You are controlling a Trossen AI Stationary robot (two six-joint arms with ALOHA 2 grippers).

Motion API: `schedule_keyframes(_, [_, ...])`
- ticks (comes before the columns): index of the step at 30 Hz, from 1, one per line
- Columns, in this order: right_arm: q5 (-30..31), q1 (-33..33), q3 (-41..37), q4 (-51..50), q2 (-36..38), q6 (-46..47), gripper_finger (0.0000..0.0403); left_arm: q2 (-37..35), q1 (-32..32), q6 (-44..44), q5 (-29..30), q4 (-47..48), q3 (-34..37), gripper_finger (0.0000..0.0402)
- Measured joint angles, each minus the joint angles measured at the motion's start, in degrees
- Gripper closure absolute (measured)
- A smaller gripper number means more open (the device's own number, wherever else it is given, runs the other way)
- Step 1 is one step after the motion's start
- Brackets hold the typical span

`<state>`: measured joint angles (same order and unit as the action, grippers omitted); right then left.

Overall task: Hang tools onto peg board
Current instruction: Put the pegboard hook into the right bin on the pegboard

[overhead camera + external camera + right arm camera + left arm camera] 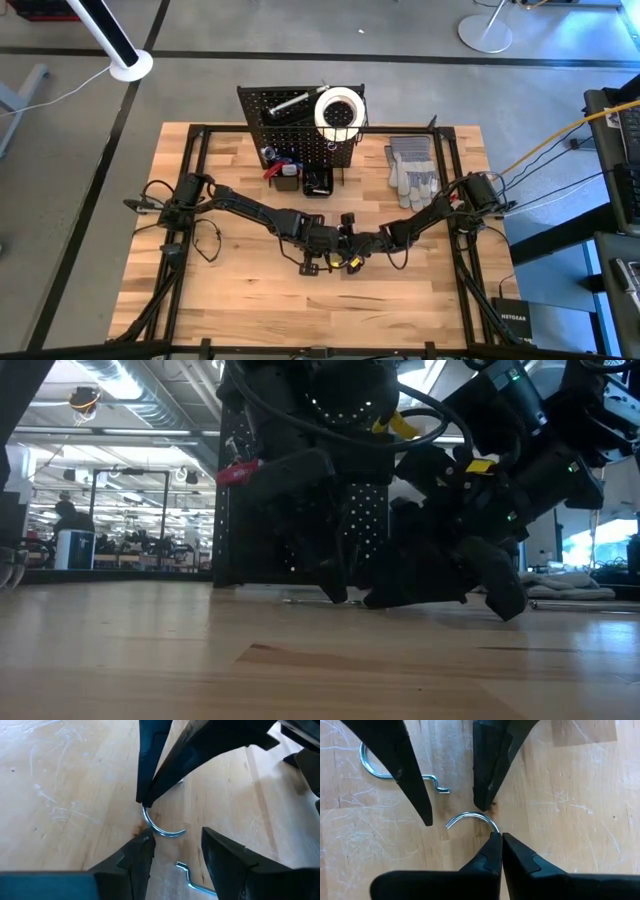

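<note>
Both pincers meet low over the wooden surface [240, 300] in the high view, in front of the peg board [290, 125]. Low view: dark arms hide the contact. Left wrist view: left pincer [501, 840] pinches a silver hook [472, 817]. Right wrist view: right pincer [177, 837] stands spread around that hook

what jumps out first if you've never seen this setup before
Both grippers meet nose to nose at the table's middle front over a small silver hook: the left gripper is shut on one end of it, and the right gripper stands open around it. A second hook lies loose beside them. Behind stands the peg board, a white tape roll at its top.
</note>
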<state>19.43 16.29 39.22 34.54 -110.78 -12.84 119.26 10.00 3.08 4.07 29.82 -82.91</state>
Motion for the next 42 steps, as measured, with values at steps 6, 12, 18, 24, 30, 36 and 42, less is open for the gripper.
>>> schedule_keyframes(6, [-2.0,0.8,0.0,0.6,0.0,-0.8,0.0229,-0.6,-0.1,0.6,0.5,0.2,0.1,0.0401])
schedule_keyframes(12, [-3.6,1.6,0.3,2.6,-0.2,-2.6,0.0229,-2.1,-0.2,0.7,0.9,-3.0,-0.3,0.0401])
schedule_keyframes(18, [-0.9,1.6,0.3,2.2,-0.1,-2.6,0.0229,-2.6,-0.2,1.2,0.8,-1.9,-0.4,0.0401])
schedule_keyframes(24, [0.4,2.4,0.2,0.2,1.0,0.2,0.0229,-3.2,0.5,2.8,0.7,5.4,-0.3,0.0401])
schedule_keyframes(30, [5.0,3.4,0.0,-5.1,6.0,2.0,0.0229,-3.3,0.6,1.6,0.6,4.5,-0.3,0.0368])
schedule_keyframes(36, [5.5,3.7,0.1,-11.6,8.8,6.8,0.0229,-3.2,0.4,-4.2,0.6,3.8,2.1,0.0302])
schedule_keyframes(42, [5.5,3.7,0.1,-13.8,9.0,9.2,0.0229,-3.0,0.3,-6.8,0.9,-2.2,5.6,0.028])
